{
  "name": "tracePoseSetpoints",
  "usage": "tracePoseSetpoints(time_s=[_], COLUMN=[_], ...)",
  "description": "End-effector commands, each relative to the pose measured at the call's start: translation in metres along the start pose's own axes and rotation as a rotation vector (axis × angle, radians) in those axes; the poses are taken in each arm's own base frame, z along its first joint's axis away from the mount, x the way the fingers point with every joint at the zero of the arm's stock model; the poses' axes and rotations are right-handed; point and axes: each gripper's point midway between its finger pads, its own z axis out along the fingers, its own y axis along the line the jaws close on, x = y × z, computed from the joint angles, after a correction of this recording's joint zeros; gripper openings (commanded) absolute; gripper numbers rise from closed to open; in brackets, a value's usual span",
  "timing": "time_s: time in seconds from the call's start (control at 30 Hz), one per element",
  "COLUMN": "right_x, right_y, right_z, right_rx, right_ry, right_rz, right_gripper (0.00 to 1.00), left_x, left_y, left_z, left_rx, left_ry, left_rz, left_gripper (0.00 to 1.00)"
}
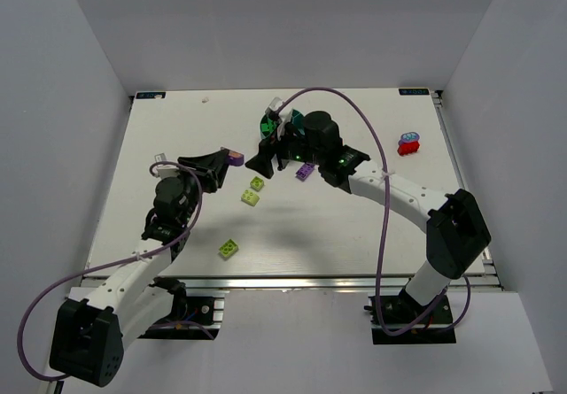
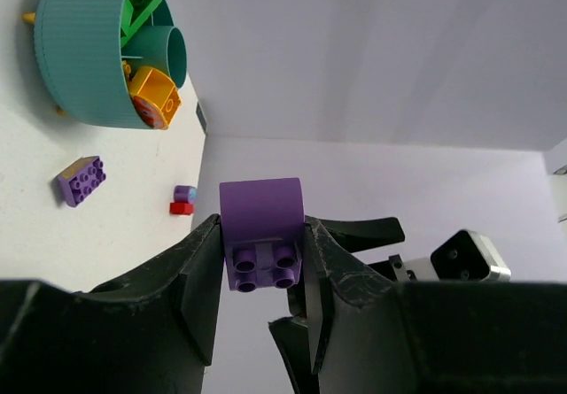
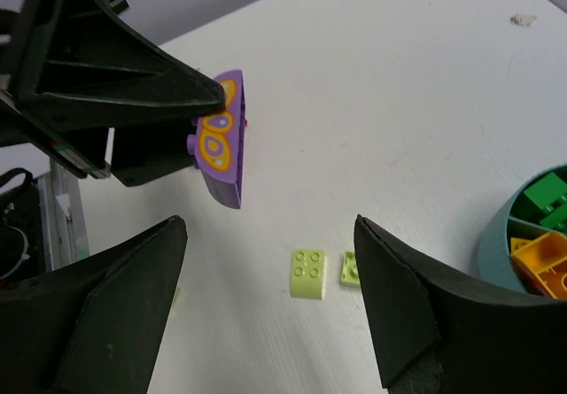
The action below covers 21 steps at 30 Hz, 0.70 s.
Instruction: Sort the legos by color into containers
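Above the table, your left gripper is pinching a purple lego, right gripper gaping. You're likely handing over; be aligning squarely.

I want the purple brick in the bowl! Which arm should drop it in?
Probably the right: the left gripper is handing it the purple brick. The right gripper is open and empty, close to the bowl.

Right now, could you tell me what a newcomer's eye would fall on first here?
The left end effector grips a purple brick, and the right end effector hangs open close beside it. Beyond them the teal bowl holds green bricks and orange bricks, while lime bricks lie loose on the table.
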Motion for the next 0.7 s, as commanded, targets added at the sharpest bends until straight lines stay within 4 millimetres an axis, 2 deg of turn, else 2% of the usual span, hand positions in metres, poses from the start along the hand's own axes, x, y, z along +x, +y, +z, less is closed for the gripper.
tracePoseSetpoints(time_s=[0.0,0.13,0.33,0.4,0.67], right_x=[-0.050,-0.046,-0.036,-0.039,-0.033], right_y=[0.020,0.030,0.027,0.025,0.023], right_z=[-0.007,-0.001,0.015,0.019,0.035], right_rx=[-0.074,-0.119,-0.110,-0.109,-0.115], right_ry=[-0.170,-0.184,-0.162,-0.165,-0.142], right_rz=[-0.038,-0.045,-0.012,-0.009,0.004], right_gripper=[0.81,0.80,0.80,0.79,0.76], left_x=[-0.007,-0.006,-0.002,-0.001,0.001], left_y=[-0.006,-0.002,-0.002,-0.003,-0.002], left_z=[-0.003,-0.002,0.000,0.001,-0.002], left_rx=[0.021,0.022,0.033,0.037,0.063], left_ry=[-0.043,-0.039,-0.025,-0.018,-0.012], left_rz=[-0.091,-0.146,-0.183,-0.194,-0.238], left_gripper=[0.01,0.00,0.00,0.00,0.00])
